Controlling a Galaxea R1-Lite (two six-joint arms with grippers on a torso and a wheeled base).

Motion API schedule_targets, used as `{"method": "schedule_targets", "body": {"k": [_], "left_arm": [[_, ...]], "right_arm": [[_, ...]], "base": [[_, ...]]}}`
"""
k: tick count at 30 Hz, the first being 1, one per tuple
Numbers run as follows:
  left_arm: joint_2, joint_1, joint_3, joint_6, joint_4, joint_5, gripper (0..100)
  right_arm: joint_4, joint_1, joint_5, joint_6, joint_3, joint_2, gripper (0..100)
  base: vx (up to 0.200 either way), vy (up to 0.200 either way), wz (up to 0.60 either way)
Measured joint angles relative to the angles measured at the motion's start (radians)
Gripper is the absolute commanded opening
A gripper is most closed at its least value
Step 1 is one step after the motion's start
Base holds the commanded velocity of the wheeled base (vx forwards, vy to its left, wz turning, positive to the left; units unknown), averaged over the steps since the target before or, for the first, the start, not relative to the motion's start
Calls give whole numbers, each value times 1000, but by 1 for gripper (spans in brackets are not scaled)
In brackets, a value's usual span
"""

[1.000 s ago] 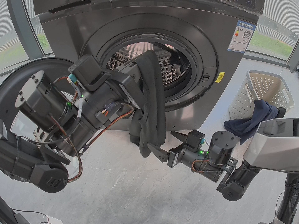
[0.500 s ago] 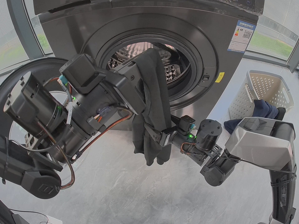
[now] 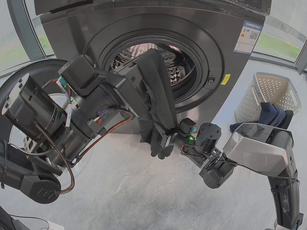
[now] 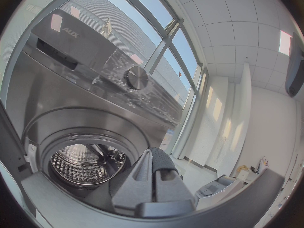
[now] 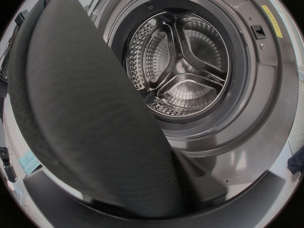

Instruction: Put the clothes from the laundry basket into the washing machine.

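A dark grey garment (image 3: 158,90) hangs from my left gripper (image 3: 145,64), which is shut on its top fold in front of the washing machine's open drum (image 3: 180,71). In the left wrist view the cloth (image 4: 160,159) is pinched between the two fingers (image 4: 136,181). My right gripper (image 3: 161,135) is pressed into the lower hanging part of the garment, which hides its tip. The same garment (image 5: 88,111) blocks much of the right wrist view beside the bare drum (image 5: 186,67). A navy garment (image 3: 271,114) hangs over the front of the white laundry basket (image 3: 278,87).
The washing machine's round door (image 3: 38,71) stands swung open on the left behind my left arm. The laundry basket sits on the floor to the right of the machine. Grey floor (image 3: 134,189) stretches out in front.
My right arm has swung left and slightly down into the hanging garment, bunching its lower end upward. The left gripper with the garment has risen slightly toward the drum opening.
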Motion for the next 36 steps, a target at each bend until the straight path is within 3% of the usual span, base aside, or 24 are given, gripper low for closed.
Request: {"method": "schedule_targets", "body": {"k": [11, 24, 25, 36], "left_arm": [[64, 191, 80, 7, -11, -4, 0], [298, 246, 165, 17, -108, -5, 0], [312, 247, 165, 18, -111, -6, 100], [375, 225, 287, 28, -114, -8, 100]], "right_arm": [[1, -54, 1, 7, 118, -127, 0], [3, -38, -6, 11, 162, -277, 0], [3, -34, -7, 11, 162, -281, 0], [10, -32, -9, 11, 122, -292, 0]], "base": [[0, 0, 0], [0, 0, 0], [0, 0, 0], [0, 0, 0]]}}
